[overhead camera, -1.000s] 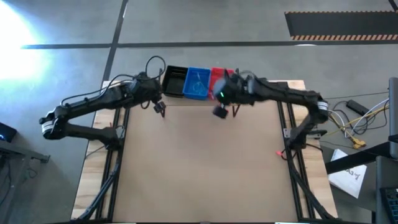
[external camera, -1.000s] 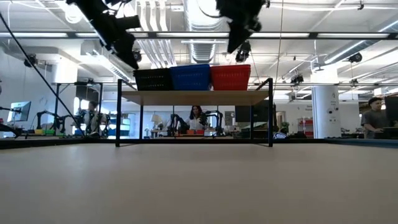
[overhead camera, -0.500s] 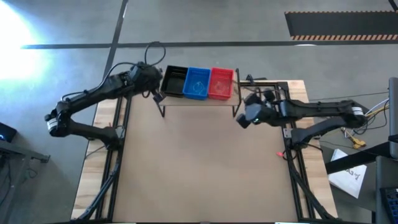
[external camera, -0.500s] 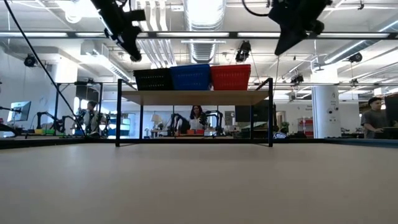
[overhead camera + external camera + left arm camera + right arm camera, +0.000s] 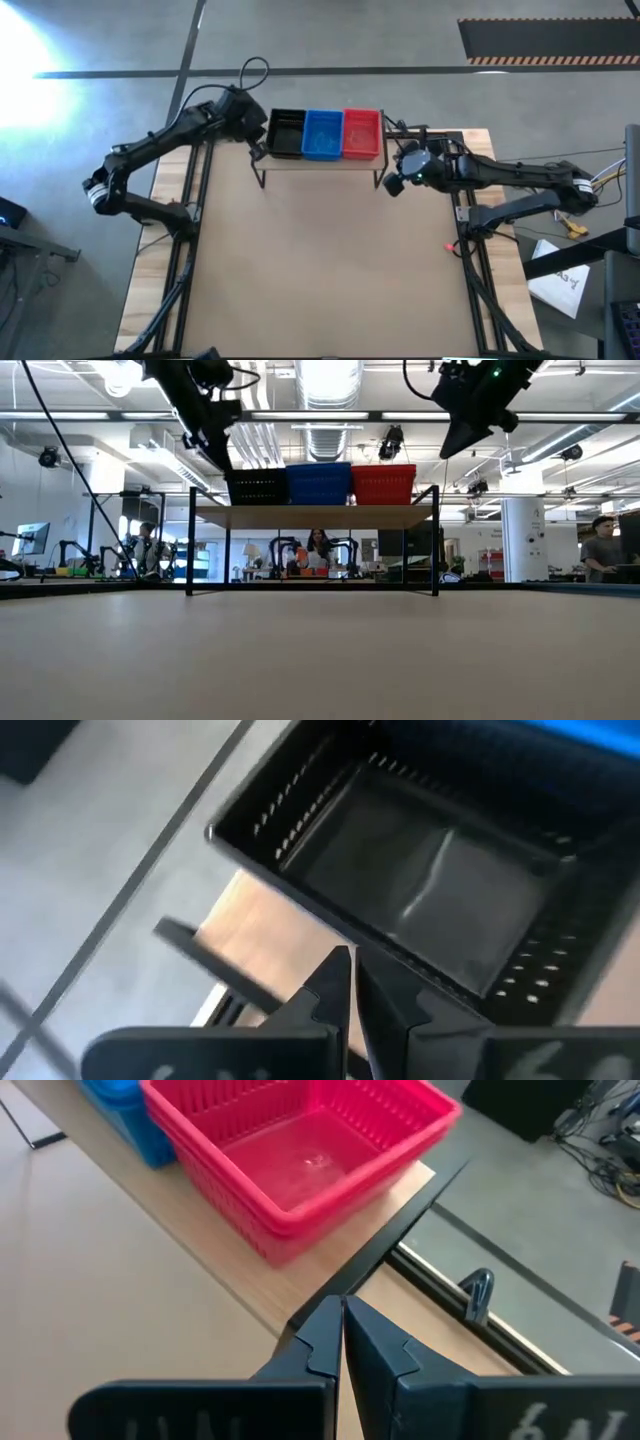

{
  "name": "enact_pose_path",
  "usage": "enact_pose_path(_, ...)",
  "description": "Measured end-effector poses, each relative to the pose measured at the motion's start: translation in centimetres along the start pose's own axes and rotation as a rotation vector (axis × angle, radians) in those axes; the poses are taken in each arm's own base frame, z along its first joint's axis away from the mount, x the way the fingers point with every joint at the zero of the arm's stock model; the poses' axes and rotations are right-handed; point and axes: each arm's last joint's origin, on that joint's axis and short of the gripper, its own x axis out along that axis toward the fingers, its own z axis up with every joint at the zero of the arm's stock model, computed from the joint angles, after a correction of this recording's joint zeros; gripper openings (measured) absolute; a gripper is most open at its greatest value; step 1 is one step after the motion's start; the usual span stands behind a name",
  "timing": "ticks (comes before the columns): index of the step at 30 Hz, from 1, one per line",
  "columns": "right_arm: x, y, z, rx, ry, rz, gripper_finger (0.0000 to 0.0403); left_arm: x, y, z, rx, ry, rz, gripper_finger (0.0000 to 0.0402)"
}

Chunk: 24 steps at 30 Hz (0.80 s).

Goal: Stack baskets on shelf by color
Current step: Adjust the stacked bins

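Light-wood shelf on thin black wire legs, standing at the far edge of the table.

Baskets: three stacks in a row on the shelf top, side by side and touching. Black stack at the left end, blue stack in the middle, red stack at the right end. In the low view, black, blue and red stand level, rims at about one height. The right wrist view shows nested red baskets, one inside another, with blue beside them. How many each stack holds cannot be told.

Left gripper: raised, just off the shelf's left end beside the black stack. Jaws together, holding nothing; its wrist view shows the two fingers pressed tip to tip over the rim of the black basket.

Right gripper: raised, just off the shelf's right end, near the red stack but apart from it. Jaws together, empty; fingers meet above the shelf's corner.

Room beyond: people at workbenches, seen under the shelf in the low view.
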Motion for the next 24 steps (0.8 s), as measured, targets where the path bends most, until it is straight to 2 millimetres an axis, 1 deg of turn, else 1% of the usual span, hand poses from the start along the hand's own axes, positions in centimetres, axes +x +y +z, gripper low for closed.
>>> enact_pose_path(3, 0.4, 0.3, 0.2, -0.013, 0.010, -0.002, 0.0009, -0.9, -0.1, 0.2, -0.006, -0.042, -0.035, 0.0004)
enact_pose_path(7, 0.9, 0.6, 0.8, -0.033, 0.018, -0.013, 0.0009, -2.0, 0.0, 0.2, -0.010, -0.076, -0.031, 0.0004)
enact_pose_path(11, 2.4, -0.4, 1.7, -0.014, 0.044, -0.072, 0.0009, -2.8, 0.0, 0.0, -0.016, -0.101, -0.024, 0.0004)
enact_pose_path(14, 4.1, -1.9, 2.6, 0.039, 0.080, -0.116, 0.0009, -2.6, 0.0, -0.3, -0.034, -0.085, -0.019, 0.0004)
enact_pose_path(18, 6.6, -3.7, 4.1, 0.076, 0.125, -0.109, 0.0009, -1.6, -0.3, -0.8, -0.032, -0.040, -0.018, 0.0004)
enact_pose_path(21, 8.4, -4.7, 5.3, 0.074, 0.138, -0.074, 0.0009, -0.6, -0.5, -1.4, -0.028, -0.003, -0.028, 0.0004)
enact_pose_path(24, 9.7, -5.1, 6.5, 0.070, 0.154, -0.032, 0.0009, -0.2, -0.8, -1.8, -0.021, 0.013, -0.041, 0.0004)
